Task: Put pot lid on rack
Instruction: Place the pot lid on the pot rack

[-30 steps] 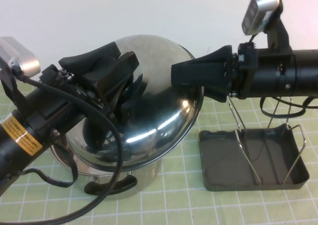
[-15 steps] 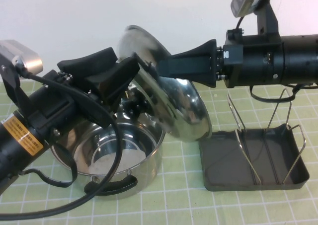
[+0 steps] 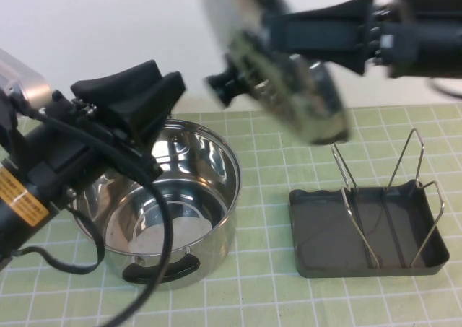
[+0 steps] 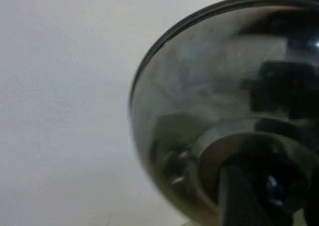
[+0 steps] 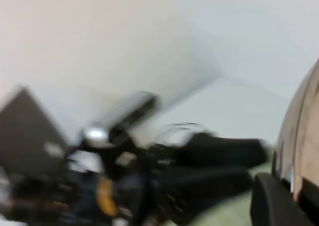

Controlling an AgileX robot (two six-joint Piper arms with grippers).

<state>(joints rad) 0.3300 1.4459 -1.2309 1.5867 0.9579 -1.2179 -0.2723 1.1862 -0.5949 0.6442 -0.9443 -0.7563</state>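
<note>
The pot lid (image 3: pixel 296 96) hangs high in the air, tilted on edge, with its black knob (image 3: pixel 227 81) facing my left arm. My right gripper (image 3: pixel 278 35) is shut on the lid's rim and holds it above the table, between the pot and the rack (image 3: pixel 317 240). The rack's wire loops (image 3: pixel 393 190) stand upright and empty. My left gripper (image 3: pixel 170 73) is open and empty above the pot (image 3: pixel 173 204), apart from the lid. The left wrist view shows the lid's dome (image 4: pixel 209 111) and knob (image 4: pixel 259 181). The right wrist view shows the lid's rim (image 5: pixel 301 136) against one of its fingers (image 5: pixel 274 201).
The deep steel pot stands open at the left on the green grid mat (image 3: pixel 267 284), one black handle (image 3: pixel 159 269) facing the front. The rack sits to its right. A white wall lies behind.
My right gripper has lifted the lid up and to the right, away from the pot. The lid has left my left gripper, which stays over the pot.
</note>
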